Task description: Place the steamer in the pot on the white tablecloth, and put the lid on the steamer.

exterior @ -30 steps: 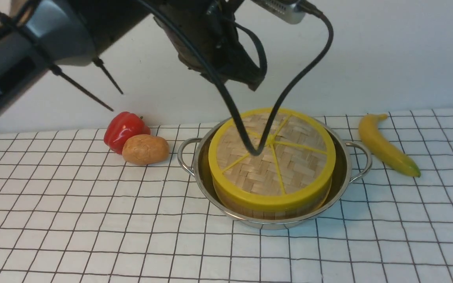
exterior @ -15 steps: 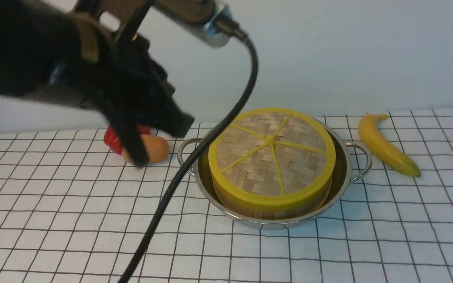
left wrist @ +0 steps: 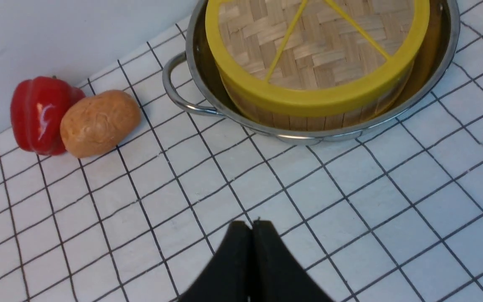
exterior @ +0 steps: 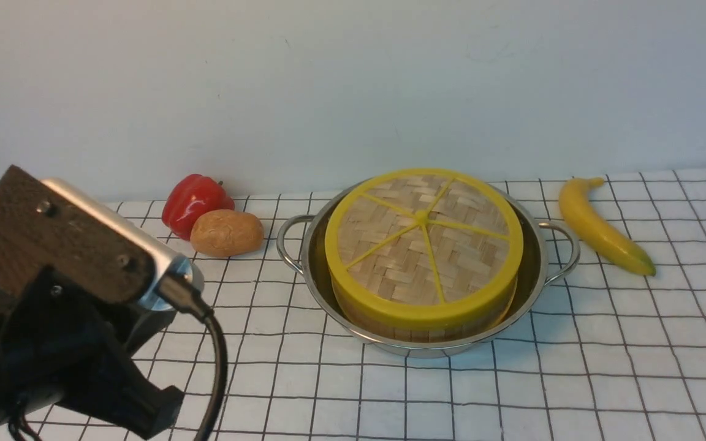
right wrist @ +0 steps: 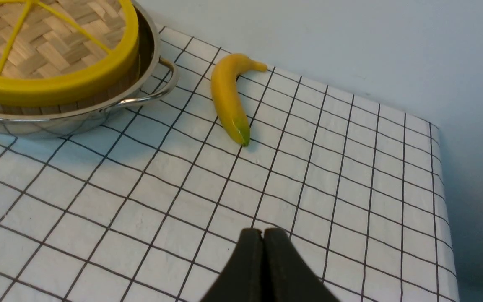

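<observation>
- Shiny steel pot (exterior: 531, 288) resting on the white tablecloth (exterior: 604, 367), taken here as the landmark for everything else.
- Inside the pot, centred with a narrow gap all round: bamboo steamer (exterior: 426, 327), only its slatted side wall showing below the cover.
- On top of the steamer, seated flat and level: woven lid (exterior: 423, 245) with thick yellow rim and yellow spokes meeting at a middle knob.
- Judged from this layout: both steps of the task look done, nothing obvious left except perhaps parking the arms.
- Left tool (left wrist: 251, 228) clenched on nothing, jaws pressed together, above bare cloth well apart from the pot on its near left side.
- Right tool (right wrist: 263, 235) likewise clenched and empty, above bare cloth well apart from the pot on its right side.
- Left of the pot, near its handle: brown potato (exterior: 226, 232) touching a red pepper (exterior: 193, 199).
- Right of the pot, just beyond its other handle: yellow banana (exterior: 601, 226) lying flat.
- Cloth marked with a thin black grid, covering the bench; plain pale wall (exterior: 353, 86) behind the pot.
</observation>
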You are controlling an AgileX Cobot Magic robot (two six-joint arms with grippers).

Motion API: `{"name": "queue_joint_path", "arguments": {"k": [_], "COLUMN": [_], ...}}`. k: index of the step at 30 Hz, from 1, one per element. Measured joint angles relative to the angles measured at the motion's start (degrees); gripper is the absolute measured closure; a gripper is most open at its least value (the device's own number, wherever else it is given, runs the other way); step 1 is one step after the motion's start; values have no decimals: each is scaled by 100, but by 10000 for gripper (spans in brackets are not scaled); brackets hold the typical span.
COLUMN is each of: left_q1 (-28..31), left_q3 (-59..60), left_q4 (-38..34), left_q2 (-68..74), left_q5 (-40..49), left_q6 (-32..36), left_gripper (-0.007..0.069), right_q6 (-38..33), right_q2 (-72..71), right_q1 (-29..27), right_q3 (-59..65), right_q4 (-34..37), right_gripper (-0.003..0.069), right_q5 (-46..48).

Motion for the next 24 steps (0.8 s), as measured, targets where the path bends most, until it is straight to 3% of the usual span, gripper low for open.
{"name": "queue_joint_path", "arguments": {"k": [17,22,24], "left_q1": [12,731,1430], "left_q3": [0,326,890], "left_q4": [23,50,50], "left_q2": [-205,-724,-1213], "left_q5": [0,-314,-852], "left_q6": [1,139,139], "left_gripper": [624,619,613], "right_q6": [104,104,105], "right_q2": [-6,-11,-11], "right_q1": [0,0,0], "right_q3": [0,0,0], "right_q4": [1472,1926,2102], "right_gripper": [608,594,589], "right_q5": [-18,-23,-23]}}
